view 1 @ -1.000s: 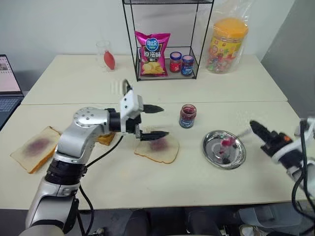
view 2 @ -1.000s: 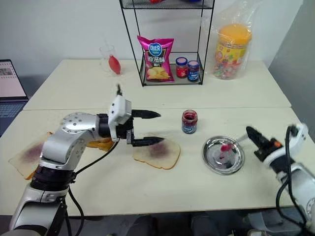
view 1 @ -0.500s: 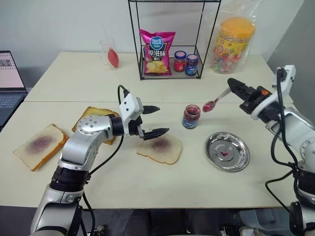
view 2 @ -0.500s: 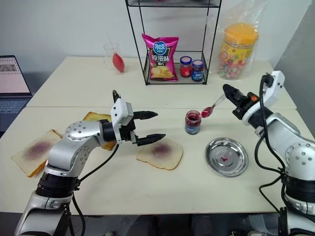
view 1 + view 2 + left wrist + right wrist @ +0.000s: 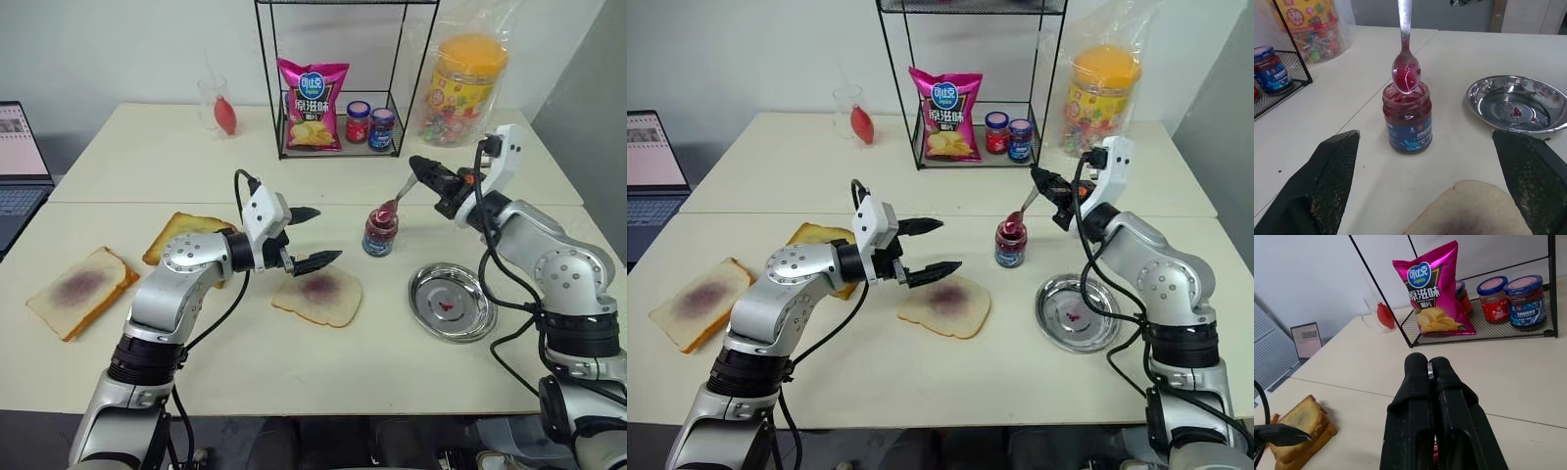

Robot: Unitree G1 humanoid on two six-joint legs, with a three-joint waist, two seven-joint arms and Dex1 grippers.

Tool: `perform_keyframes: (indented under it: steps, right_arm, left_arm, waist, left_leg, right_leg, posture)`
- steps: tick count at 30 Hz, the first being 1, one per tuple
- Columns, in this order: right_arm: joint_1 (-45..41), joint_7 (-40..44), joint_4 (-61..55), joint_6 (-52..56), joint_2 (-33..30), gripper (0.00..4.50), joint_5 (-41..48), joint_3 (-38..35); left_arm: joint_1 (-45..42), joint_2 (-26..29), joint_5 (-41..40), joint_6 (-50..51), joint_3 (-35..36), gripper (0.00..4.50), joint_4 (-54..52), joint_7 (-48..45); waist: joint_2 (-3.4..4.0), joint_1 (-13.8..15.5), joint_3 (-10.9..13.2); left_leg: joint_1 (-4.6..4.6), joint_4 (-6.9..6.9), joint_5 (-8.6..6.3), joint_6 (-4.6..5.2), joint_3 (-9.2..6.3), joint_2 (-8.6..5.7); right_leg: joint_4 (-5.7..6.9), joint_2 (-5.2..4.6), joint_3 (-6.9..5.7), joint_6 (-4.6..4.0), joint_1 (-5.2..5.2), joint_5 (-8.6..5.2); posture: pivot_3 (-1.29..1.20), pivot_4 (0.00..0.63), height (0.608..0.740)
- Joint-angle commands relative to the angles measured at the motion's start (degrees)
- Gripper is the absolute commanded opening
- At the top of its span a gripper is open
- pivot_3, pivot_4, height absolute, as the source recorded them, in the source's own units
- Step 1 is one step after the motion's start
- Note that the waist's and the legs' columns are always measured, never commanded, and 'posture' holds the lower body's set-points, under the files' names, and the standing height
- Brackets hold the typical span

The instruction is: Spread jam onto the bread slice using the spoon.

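The left gripper (image 5: 312,238) hangs well above the table with its two black fingers spread wide and nothing between them, pointing right, its near finger over the left edge of the bread slice (image 5: 318,296). That slice lies flat at the middle of the near table with its purple blotch showing.

Right of it sits the jam (image 5: 1407,117), an open little jar with a blue label whose writing I can't read. The spoon (image 5: 1405,58) has its red-smeared bowl right at the jar's mouth, handle slanting up and right into the right gripper (image 5: 423,168), which is clamped tight on it, arm reaching in leftward.

Far back on the wire rack, the pink chip bag (image 5: 1435,291) reads "copico" plus Chinese characters.

Compared with a second ago, the right arm has swung from over the steel dish (image 5: 453,301) up to the jar.
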Motion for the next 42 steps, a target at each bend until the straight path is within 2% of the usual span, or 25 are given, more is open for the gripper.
perform_keyframes:
  steps: [1, 12, 19, 26, 29, 34, 42]
  right_arm:
    - [-2.14, 3.74, -0.47, -2.81, -0.42, 0.03, -7.0, 1.4]
    - [-0.79, 12.32, -0.37, -10.84, -0.96, 0.03, -27.59, 11.01]
    - [0.63, 14.2, -0.72, -10.2, 1.52, 0.03, -31.85, 12.3]
    - [1.72, 13.82, -1.56, -5.08, 4.97, 0.03, -31.13, 10.35]
    - [0.81, 9.69, -0.71, 2.08, 9.78, 0.03, -24.67, 3.58]
    - [-1.12, 5.17, -0.23, 8.75, 14.41, 0.03, -19.34, -4.11]
    - [-2.81, -0.46, -0.85, 14.93, 18.17, 0.03, -14.8, -11.05]
  left_arm:
    - [0.31, 0.14, -0.57, 0.12, 1.5, 4.5, -2.78, 1.0]
    - [1.29, 0.44, -1.65, 1.36, 2.79, 4.5, -4.58, 2.32]
    - [1.65, 1.16, -2.06, 1.36, 3.31, 4.5, -4.64, 2.46]
    - [1.7, 1.21, -1.96, 1.45, 3.49, 4.5, -4.75, 2.58]
    - [1.69, 1.27, -1.9, 1.4, 3.49, 4.5, -4.69, 2.61]
    - [1.66, 1.29, -1.91, 1.33, 3.49, 4.5, -4.64, 2.56]
    - [1.32, 1.11, -1.76, 1.03, 3.25, 4.5, -4.24, 2.43]
  waist:
    - [0.0, -0.03, 0.0]
    - [0.0, -0.29, 0.0]
    - [0.0, -0.28, 0.0]
    - [0.0, -0.3, 0.0]
    - [0.0, -0.3, 0.0]
    - [0.0, -0.3, 0.0]
    - [0.02, -0.64, 0.01]
  left_leg:
    - [0.0, 0.0, 0.0, 0.0, 0.0, 0.0]
    - [0.01, 0.01, 0.0, 0.0, -0.02, -0.01]
    - [0.01, 0.0, 0.0, -0.01, -0.05, 0.0]
    - [0.01, 0.0, 0.0, -0.01, -0.07, 0.0]
    - [0.01, 0.01, 0.0, -0.01, -0.07, 0.0]
    - [0.01, 0.0, 0.01, -0.01, -0.12, 0.01]
    - [0.02, -0.04, 0.0, -0.01, -0.11, 0.01]
  right_leg:
    - [0.0, 0.0, 0.01, 0.0, 0.0, 0.0]
    - [0.01, -0.01, -0.02, 0.0, 0.0, 0.0]
    - [0.02, -0.01, -0.04, 0.0, 0.0, 0.0]
    - [0.03, -0.01, -0.06, -0.01, 0.0, 0.0]
    - [0.03, -0.01, -0.06, -0.01, 0.0, 0.01]
    - [0.05, 0.0, -0.1, -0.01, 0.0, 0.01]
    - [0.04, 0.0, -0.1, -0.01, 0.0, 0.01]
  posture:
    - [0.0, 0.15, 0.74]
    - [0.0, 0.15, 0.74]
    - [0.0, 0.15, 0.74]
    - [0.0, 0.15, 0.74]
    - [0.0, 0.15, 0.74]
    - [0.0, 0.15, 0.74]
    - [0.0, 0.15, 0.74]
